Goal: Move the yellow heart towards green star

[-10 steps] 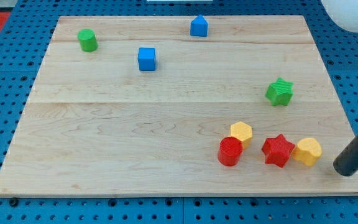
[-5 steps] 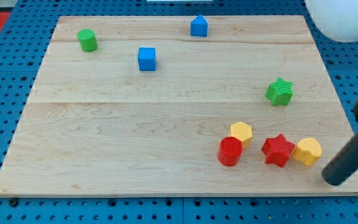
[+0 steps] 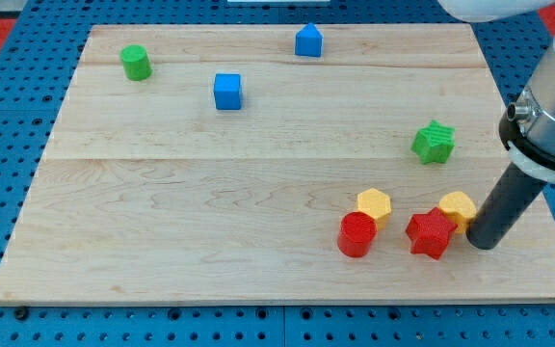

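Yellow heart (image 3: pixel 458 207) pressed by my tip (image 3: pixel 482 243).
It touches the red star (image 3: pixel 430 232); green star (image 3: pixel 434 142) sits well above; I carry no gripper.

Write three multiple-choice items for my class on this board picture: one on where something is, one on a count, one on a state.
1. Where is my tip?
A. By the green cylinder
B. At the lower right side of the yellow heart
C. Between the two blue blocks

2. How many red blocks are on the board?
A. One
B. Two
C. Four

3. How do the yellow heart and the red star stand?
A. Touching or nearly so
B. Far apart
C. Stacked

Answers:
1 B: my tip sits against the yellow heart, on its lower right.
2 B: only the red star and the red cylinder are red.
3 A: the heart sits at the star's upper right edge with no clear gap; the green star lies farther toward the view's top.
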### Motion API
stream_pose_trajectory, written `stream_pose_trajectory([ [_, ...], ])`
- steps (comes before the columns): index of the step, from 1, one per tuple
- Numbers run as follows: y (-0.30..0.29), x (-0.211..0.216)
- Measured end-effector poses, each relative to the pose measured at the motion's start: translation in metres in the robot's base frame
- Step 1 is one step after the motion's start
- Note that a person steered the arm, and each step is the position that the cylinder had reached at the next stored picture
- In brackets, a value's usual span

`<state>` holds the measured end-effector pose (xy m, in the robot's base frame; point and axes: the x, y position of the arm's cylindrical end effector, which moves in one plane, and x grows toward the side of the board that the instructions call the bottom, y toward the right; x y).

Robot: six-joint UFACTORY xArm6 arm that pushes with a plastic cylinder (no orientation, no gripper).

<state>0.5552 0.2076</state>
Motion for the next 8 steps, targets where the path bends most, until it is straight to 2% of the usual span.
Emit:
stream_pose_trajectory([
  [3,-0.007,-0.019],
  [6,-0.009,-0.071],
  [8,-0.009,-0.081],
])
